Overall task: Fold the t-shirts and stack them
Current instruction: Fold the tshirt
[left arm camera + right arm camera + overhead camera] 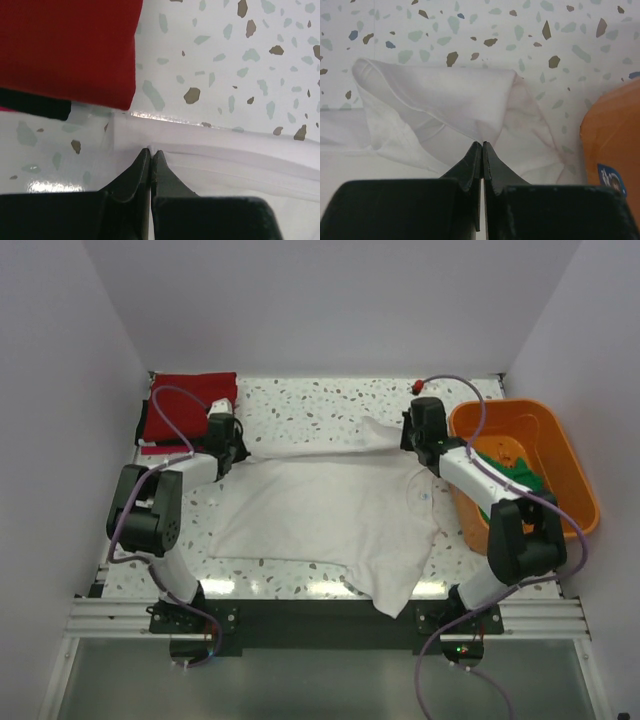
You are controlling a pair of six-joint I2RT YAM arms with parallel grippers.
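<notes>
The white shirt point(330, 515) lay spread across the table point(300, 400), long axis side to side — its far edge pinched at each end by the left gripper point(150, 152) and right gripper point(482, 145), near edge opposite.

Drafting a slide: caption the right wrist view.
Right hand shut on a fold of the white t-shirt, speckled table behind, orange tub at right.

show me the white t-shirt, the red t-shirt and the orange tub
white t-shirt point(320, 510), top external view, middle of its body
red t-shirt point(205, 390), top external view, folded top surface
orange tub point(565, 465), top external view, right wall
</notes>
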